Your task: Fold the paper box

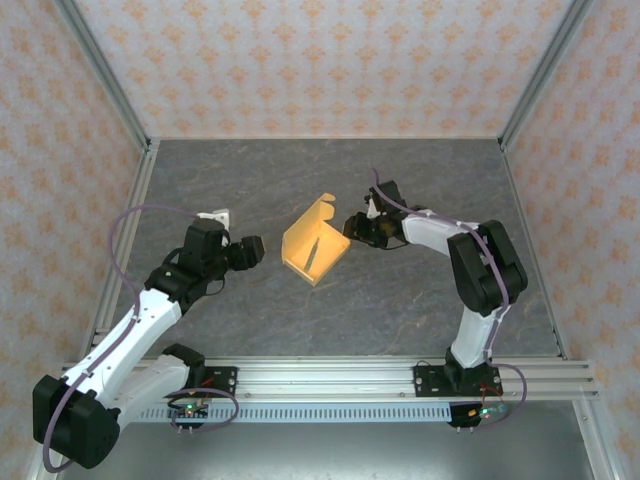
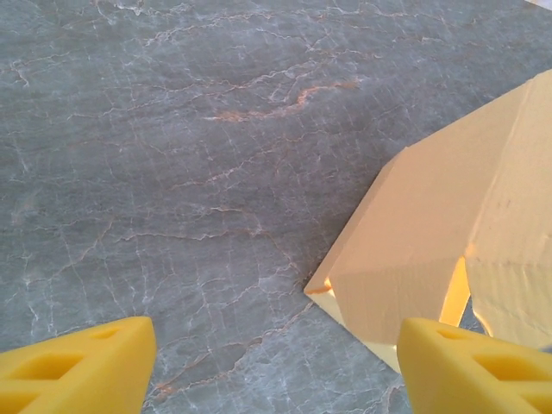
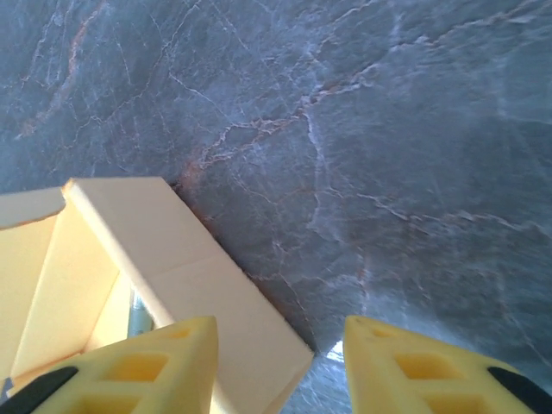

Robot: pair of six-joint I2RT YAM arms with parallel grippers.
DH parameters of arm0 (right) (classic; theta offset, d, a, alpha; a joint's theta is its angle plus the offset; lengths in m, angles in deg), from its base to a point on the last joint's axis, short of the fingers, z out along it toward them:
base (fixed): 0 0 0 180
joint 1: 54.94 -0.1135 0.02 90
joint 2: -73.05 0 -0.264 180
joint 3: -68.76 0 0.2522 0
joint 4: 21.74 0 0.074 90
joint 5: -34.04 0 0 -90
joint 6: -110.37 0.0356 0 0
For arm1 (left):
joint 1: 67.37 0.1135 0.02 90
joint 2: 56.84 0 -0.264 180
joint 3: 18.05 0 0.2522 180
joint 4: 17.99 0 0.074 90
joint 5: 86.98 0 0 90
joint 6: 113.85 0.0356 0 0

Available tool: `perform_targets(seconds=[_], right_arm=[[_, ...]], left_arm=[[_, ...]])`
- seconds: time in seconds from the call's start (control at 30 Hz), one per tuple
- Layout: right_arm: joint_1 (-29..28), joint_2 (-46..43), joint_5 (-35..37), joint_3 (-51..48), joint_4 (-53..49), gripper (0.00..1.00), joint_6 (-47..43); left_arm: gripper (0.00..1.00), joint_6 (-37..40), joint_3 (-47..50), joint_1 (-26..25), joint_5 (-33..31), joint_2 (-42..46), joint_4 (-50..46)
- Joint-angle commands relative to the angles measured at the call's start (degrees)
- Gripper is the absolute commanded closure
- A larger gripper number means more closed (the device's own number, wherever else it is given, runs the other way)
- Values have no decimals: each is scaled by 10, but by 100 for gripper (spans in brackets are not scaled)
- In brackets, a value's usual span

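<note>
A: Where do we find the paper box (image 1: 315,246)?
B: Mid-way across the desk (image 1: 400,300), half-folded, walls up.
A: And what flanks it?
B: The left gripper (image 1: 252,250), spread wide, just beside it — the right gripper (image 1: 352,228), narrower, jaws apart at the box's corner.

The paper box (image 1: 315,247) is thin tan card, matt and smooth, with crisp creases. The table (image 1: 250,310) looks like grey veined stone, smooth with a dull sheen. My fingers (image 2: 78,362) are matt yellow plastic, faintly grainy. The rail (image 1: 330,372) along the table's near edge is pale brushed metal.
</note>
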State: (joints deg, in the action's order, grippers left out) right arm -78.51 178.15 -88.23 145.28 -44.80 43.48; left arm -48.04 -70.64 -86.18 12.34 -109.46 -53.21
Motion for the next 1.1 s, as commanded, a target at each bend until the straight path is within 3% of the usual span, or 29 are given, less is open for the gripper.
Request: perform_targets(seconds=[0.0, 0.57, 0.9, 1.07], right_arm=[[0, 7, -44, 17, 31, 60, -3], [-22, -10, -82, -29, 55, 72, 7], [-74, -42, -71, -81, 93, 68, 44], [-108, -52, -61, -93, 97, 64, 49]], left_arm=[[25, -4, 5, -3, -24, 7, -12], [25, 2, 11, -3, -38, -11, -3], [25, -3, 12, -3, -91, 13, -36], [25, -5, 20, -2, -86, 36, -53]])
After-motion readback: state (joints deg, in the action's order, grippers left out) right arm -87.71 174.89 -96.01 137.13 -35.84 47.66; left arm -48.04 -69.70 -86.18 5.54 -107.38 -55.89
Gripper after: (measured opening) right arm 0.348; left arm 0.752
